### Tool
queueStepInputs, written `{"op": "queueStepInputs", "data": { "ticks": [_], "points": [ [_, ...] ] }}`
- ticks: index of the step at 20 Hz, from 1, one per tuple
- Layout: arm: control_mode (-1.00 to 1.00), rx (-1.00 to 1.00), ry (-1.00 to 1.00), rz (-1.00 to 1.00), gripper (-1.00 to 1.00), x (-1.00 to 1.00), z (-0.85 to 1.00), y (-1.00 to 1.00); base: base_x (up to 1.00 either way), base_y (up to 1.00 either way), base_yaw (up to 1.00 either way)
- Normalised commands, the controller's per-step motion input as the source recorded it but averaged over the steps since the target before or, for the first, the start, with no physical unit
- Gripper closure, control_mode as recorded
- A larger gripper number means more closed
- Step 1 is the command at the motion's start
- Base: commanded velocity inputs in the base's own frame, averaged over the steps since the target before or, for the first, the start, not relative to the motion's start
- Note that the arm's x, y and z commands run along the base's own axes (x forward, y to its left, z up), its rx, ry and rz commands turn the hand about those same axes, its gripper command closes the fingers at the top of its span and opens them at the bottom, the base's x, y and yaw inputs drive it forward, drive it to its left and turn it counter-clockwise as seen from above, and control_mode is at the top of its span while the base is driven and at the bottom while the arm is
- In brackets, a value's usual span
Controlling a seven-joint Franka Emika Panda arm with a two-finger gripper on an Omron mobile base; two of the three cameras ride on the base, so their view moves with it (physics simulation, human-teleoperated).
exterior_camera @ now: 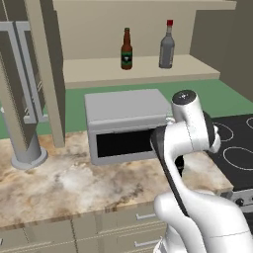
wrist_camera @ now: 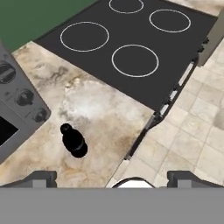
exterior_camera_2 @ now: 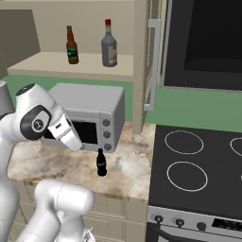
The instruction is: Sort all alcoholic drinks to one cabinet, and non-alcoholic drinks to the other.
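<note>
A slim brown beer bottle (exterior_camera: 126, 49) with a dark green label and a taller grey translucent bottle (exterior_camera: 167, 45) with a red cap are seen upright, side by side but apart, on the open cabinet shelf (exterior_camera: 99, 69) above the grey microwave (exterior_camera: 126, 123). In the right base view the same pair is shown on that shelf, the beer bottle (exterior_camera_2: 72, 45) to the left of the grey bottle (exterior_camera_2: 109, 44).

One small black cola bottle (exterior_camera_2: 101, 162) is seen standing upright on the marbled table (exterior_camera_2: 127, 170), just in front of the microwave's (exterior_camera_2: 94, 118) control knobs and near the black stovetop (exterior_camera_2: 198, 165). In the hand view this cola bottle (wrist_camera: 73, 141) is viewed from above, beside the microwave's knobs (wrist_camera: 24, 98), with the stovetop (wrist_camera: 131, 48) and its four white rings beyond and the tiled floor (wrist_camera: 192, 131) past the table's edge.

The gripper (wrist_camera: 112, 178) is held above the table, and its jaws are spread wide apart with nothing between them. The two dark fingertips (wrist_camera: 41, 178) are seen at the bottom of the hand view, well clear of the cola bottle. The white arm (exterior_camera: 188, 148) is bent in front of the microwave.
</note>
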Motion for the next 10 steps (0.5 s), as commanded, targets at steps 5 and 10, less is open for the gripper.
{"op": "queueStepInputs", "data": {
  "ticks": [5, 10],
  "points": [
    [-1.0, -0.01, -0.05, -0.17, -1.0, 0.33, -0.26, 0.01, 0.0, 0.0, 0.0],
    [-1.0, -0.08, -0.05, -0.16, -1.0, 0.46, -0.19, 0.03, 0.0, 0.0, 0.0]
  ]
}}
